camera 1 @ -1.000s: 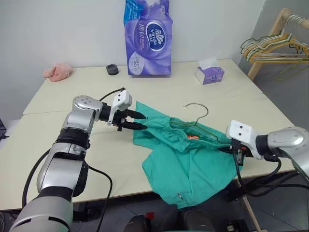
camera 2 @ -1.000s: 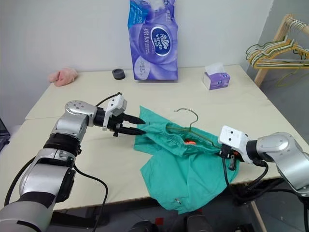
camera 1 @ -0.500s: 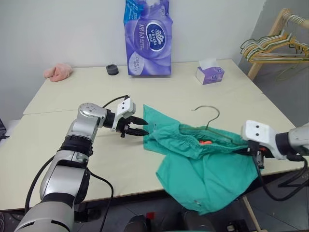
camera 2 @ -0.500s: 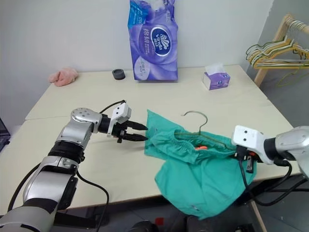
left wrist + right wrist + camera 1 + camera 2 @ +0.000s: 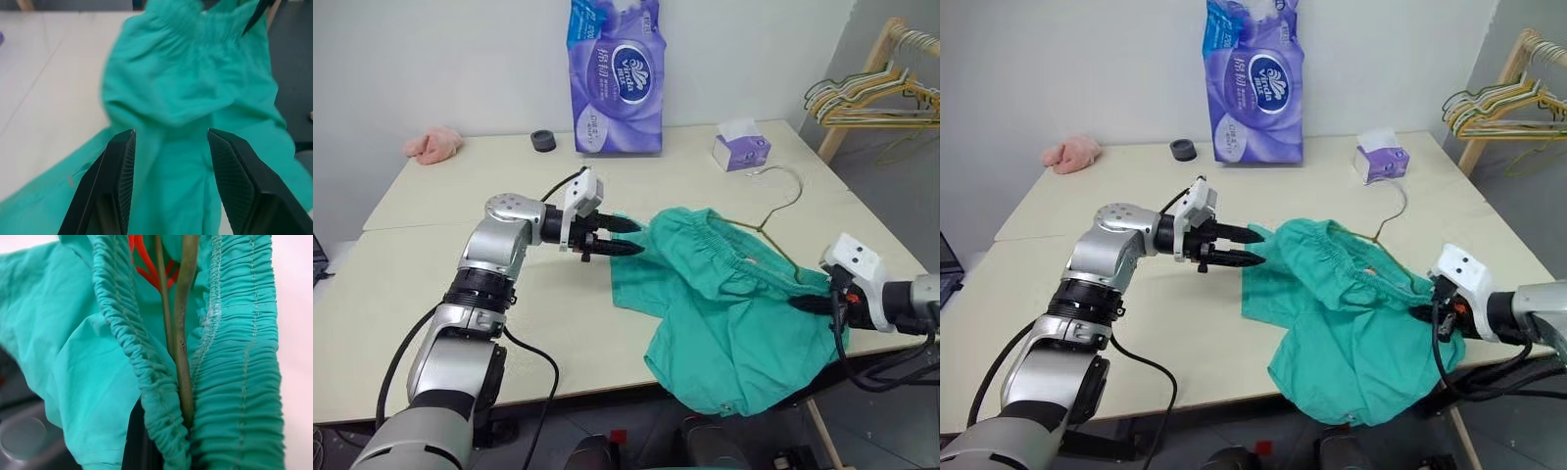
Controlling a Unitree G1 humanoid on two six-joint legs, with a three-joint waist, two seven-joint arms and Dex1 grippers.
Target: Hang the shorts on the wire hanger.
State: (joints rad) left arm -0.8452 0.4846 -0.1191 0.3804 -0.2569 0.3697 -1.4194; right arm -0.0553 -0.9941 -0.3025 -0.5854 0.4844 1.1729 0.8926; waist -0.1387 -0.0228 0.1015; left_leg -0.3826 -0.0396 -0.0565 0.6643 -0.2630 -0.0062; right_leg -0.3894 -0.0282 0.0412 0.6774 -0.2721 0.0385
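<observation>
From the head views, the teal-green soft fabric shorts (image 5: 724, 294) sprawl across the near right part of the pale desk (image 5: 460, 196), one leg drooping over the front edge, and the thin olive-gold wire hanger (image 5: 773, 211) is already threaded through the gathered waistband, its hook poking out behind. So the threading looks partly done; what is left, I judge, is seating the shorts squarely on the hanger. The left pincer (image 5: 625, 238) hovers half-open and empty at the cloth's left edge. The right pincer (image 5: 813, 305) is clamped on the waistband's right end. The tall purple tissue pack (image 5: 612, 73) bears a round logo reading "Vinda". Left wrist view: black fingers (image 5: 115, 181) apart, shorts beyond. Right wrist view: hanger wire running inside the elastic, orange cord (image 5: 146, 264) behind.
</observation>
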